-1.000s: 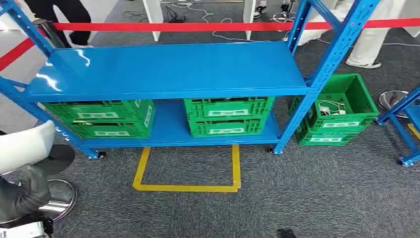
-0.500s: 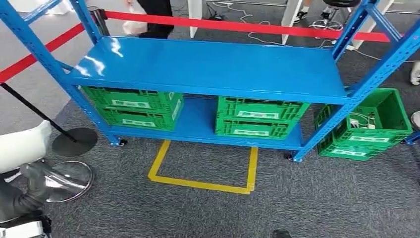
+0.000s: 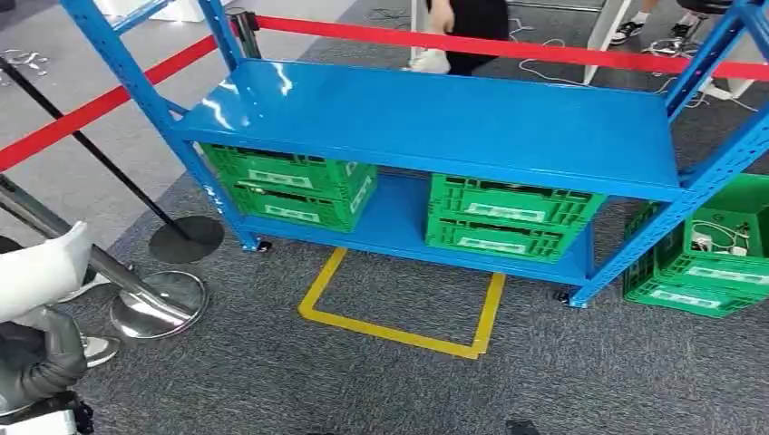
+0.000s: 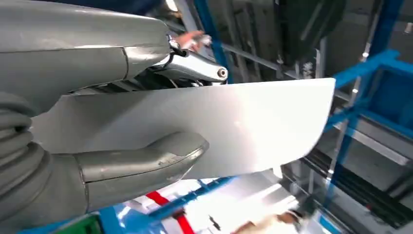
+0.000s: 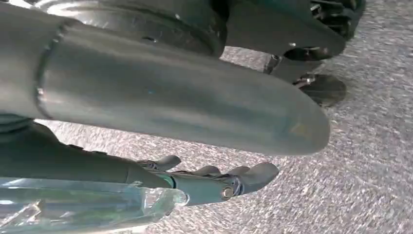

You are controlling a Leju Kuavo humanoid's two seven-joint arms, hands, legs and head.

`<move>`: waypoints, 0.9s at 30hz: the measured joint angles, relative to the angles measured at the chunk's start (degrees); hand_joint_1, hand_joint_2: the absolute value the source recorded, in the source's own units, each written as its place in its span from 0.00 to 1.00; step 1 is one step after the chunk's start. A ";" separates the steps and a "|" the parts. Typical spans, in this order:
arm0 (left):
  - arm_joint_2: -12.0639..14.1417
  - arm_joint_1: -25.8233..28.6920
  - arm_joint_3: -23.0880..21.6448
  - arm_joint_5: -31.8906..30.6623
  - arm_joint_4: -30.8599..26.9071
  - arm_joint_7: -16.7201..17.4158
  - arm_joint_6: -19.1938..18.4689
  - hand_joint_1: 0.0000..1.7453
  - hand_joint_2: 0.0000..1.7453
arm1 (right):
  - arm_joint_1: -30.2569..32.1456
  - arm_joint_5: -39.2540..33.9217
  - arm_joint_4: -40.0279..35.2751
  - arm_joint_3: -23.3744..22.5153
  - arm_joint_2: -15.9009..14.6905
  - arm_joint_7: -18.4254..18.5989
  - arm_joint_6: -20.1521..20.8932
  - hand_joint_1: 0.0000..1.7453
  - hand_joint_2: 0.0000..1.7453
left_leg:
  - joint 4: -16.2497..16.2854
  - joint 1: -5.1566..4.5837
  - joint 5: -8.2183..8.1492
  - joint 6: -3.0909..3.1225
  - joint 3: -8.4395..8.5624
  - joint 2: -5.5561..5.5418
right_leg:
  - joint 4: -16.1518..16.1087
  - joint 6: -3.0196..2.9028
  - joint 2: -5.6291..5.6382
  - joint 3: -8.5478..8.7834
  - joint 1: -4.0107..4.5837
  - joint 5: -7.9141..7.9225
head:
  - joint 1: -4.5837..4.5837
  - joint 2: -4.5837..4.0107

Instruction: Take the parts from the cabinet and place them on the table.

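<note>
**Left hand holds a white part beside the blue cabinet**

At the lower left of the head view, the left hand (image 3: 41, 362) grips a white curved part (image 3: 41, 270), which stands up from the dark fingers and leans slightly over the grey carpet (image 3: 272, 381). In the left wrist view the same white part (image 4: 234, 126) lies clamped between the thick grey thumb (image 4: 141, 163) on one face and the fingers on the other, its far edge reaching out past the hand (image 4: 112, 112).

The right hand (image 5: 195, 146) hangs over the carpet (image 5: 370, 146) in the right wrist view. Its thumb lies straight and its dark fingers (image 5: 234, 180) reach out beneath it; a clear plastic piece (image 5: 83, 207) shows at the picture's edge, but whether the hand holds it I cannot tell.

Ahead stands the blue cabinet (image 3: 435, 122), its top shelf bare. On the lower shelf sit two stacks of green crates, one to the left (image 3: 290, 186) and one to the right (image 3: 508, 217). Another green crate (image 3: 716, 263) with white cables in it stands on top of a second one just beside the cabinet's right post. A yellow tape outline (image 3: 403, 313) marks the carpet before the cabinet. Red barrier tape (image 3: 508, 45) runs behind it, and a person's legs (image 3: 467, 32) show beyond.
</note>
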 joint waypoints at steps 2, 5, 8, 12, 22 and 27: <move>0.00 0.03 0.00 -0.02 0.00 0.00 0.02 1.00 1.00 | -0.08 0.07 0.00 0.20 0.00 0.00 0.04 0.00 0.00 | -6.47 -0.26 3.63 0.54 3.92 0.30 | 0.05 0.00 -1.00 -0.01 0.13 0.00 | 0.00 0.00; 0.00 -0.06 0.02 -0.09 -0.33 0.00 0.09 1.00 1.00 | -0.23 0.15 0.00 0.33 0.02 -0.02 0.20 0.00 0.00 | -17.13 -1.26 6.14 1.34 10.09 4.33 | 0.28 0.22 -2.12 0.08 0.71 -0.14 | -0.02 0.00; -0.07 0.37 0.09 -0.11 -0.61 0.00 0.13 1.00 1.00 | -0.28 0.15 0.00 0.35 0.02 0.00 0.20 0.00 0.00 | -17.71 -1.33 6.00 1.80 9.63 2.94 | 0.43 0.73 -3.57 -0.18 0.82 -0.14 | -0.13 0.00; -0.24 0.62 0.15 -0.13 -0.72 -0.02 0.17 1.00 1.00 | -0.37 0.22 0.00 0.37 0.02 0.00 0.20 0.00 0.00 | -18.05 -0.65 6.66 2.86 9.41 1.26 | 7.30 2.00 1.01 -3.09 0.40 -4.95 | 0.37 0.00; -0.39 0.68 0.17 -0.33 -0.81 0.00 0.39 1.00 1.00 | -0.04 0.35 0.00 0.39 0.00 0.02 0.50 0.00 0.00 | -17.64 0.12 7.59 0.99 8.24 -4.58 | 0.76 2.08 7.14 0.69 -0.82 -1.01 | 0.18 0.00; -0.44 0.55 0.15 -0.39 -0.96 0.00 0.44 1.00 1.00 | -0.07 0.37 0.00 0.39 0.04 -0.13 0.63 0.00 0.00 | -13.55 0.05 4.83 -0.51 5.71 -1.08 | -1.15 -0.29 3.65 1.44 -0.53 0.42 | -0.15 0.00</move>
